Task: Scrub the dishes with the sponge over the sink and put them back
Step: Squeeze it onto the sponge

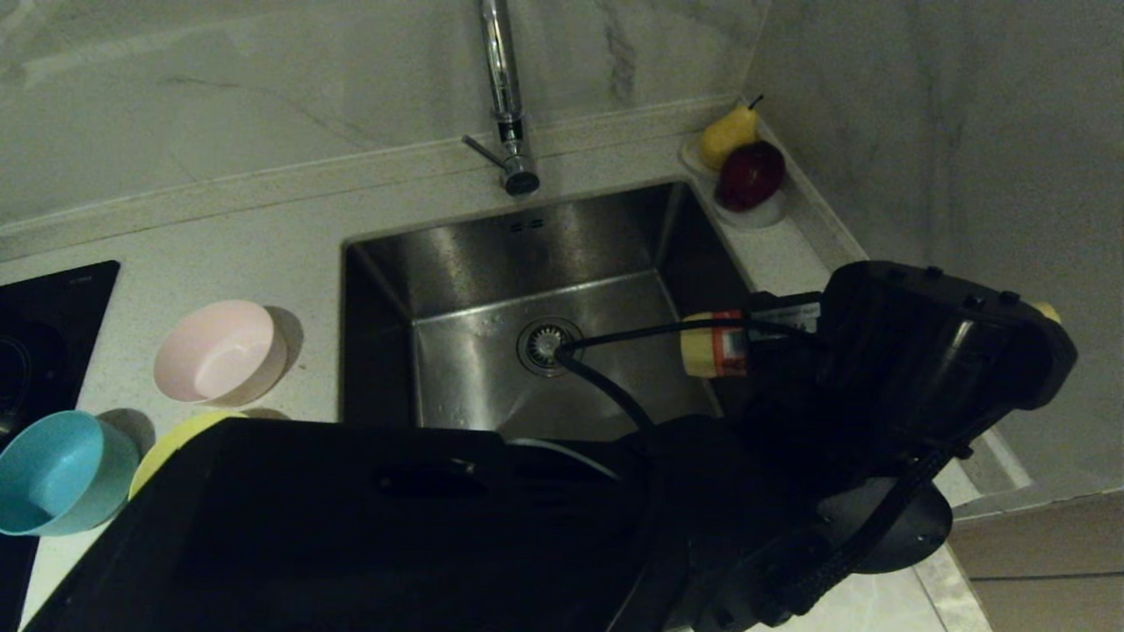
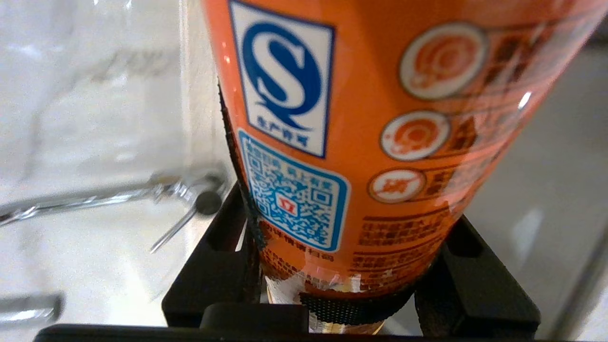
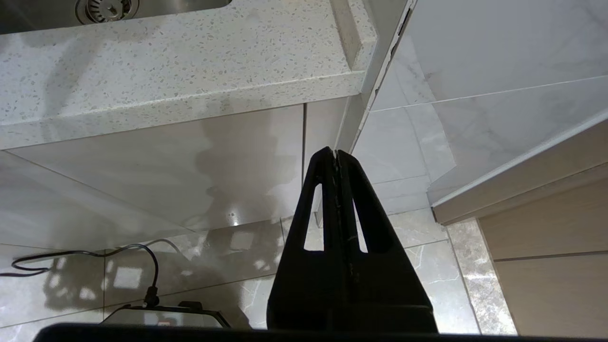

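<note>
Left gripper (image 2: 351,304): its black jaws are clamping around an orange plastic bottle with a blue and white label (image 2: 361,142). In the head view the bottle's pale yellow end with a red band is sticking out over the sink's right edge.
Sink (image 1: 562,254): the big square shiny steel basin is lying just past the held bottle, with its round drain strainer (image 1: 546,344) in the middle.
Tap (image 1: 507,96): the shiny silver tap is standing behind the sink.
Bowls: the pale pink round plastic bowl (image 1: 219,353), the yellow bowl (image 1: 171,439) and the light blue bowl (image 1: 61,472) are sitting on the white speckled counter (image 1: 263,254), across the sink from the left gripper and well apart from it.
Fruit: a yellow pear (image 1: 727,133) and a dark red apple (image 1: 750,174) are resting on a small white dish (image 1: 757,216) in the far corner.
Sponge: I cannot see it.
Right gripper (image 3: 336,156): its black jaws are pressing together, holding nothing, hanging low beside the counter's front edge.
</note>
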`<state>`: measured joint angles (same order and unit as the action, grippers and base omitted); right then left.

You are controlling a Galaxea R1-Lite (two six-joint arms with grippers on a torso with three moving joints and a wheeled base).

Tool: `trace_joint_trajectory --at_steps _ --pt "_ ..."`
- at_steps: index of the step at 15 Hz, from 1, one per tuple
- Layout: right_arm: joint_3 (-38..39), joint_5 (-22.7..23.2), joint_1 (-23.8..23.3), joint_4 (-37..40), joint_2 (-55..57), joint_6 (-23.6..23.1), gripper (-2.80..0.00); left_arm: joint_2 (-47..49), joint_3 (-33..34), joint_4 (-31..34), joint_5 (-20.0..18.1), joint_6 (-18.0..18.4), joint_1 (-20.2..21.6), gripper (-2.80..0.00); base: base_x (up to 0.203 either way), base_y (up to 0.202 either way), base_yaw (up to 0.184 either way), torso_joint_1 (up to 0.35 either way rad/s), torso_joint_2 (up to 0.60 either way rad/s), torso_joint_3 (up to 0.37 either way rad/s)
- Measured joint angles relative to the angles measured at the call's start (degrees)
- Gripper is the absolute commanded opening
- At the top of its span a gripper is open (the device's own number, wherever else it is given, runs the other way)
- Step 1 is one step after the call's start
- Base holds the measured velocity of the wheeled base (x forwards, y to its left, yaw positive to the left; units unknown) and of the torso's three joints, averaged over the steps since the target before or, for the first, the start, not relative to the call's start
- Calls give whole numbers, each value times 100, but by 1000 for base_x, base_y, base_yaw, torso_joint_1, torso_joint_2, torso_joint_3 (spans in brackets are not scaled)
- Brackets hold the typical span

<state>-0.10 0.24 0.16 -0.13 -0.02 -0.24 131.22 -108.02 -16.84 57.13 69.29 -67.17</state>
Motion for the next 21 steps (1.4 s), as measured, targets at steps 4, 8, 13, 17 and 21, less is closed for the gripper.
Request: trace_joint_trajectory --at_steps 4,8,13,17,21 --pt "0 -1 0 -2 0 -2 -280 146 0 6 582 135 -35 -280 0 0 0 0 0 0" --pt "0 0 0 -2 0 2 -280 252 0 6 726 288 -49 -280 0 0 0 0 0 0" --pt "0 -1 0 -2 0 1 -280 412 0 -2 1297 416 -90 -280 0 0 0 0 0 0" --pt "0 0 0 -5 0 0 -280 585 0 -2 1308 419 -94 -280 0 0 0 0 0 0" --pt "0 0 0 -3 0 0 -280 703 0 25 1324 435 -94 -280 0 0 0 0 0 0"
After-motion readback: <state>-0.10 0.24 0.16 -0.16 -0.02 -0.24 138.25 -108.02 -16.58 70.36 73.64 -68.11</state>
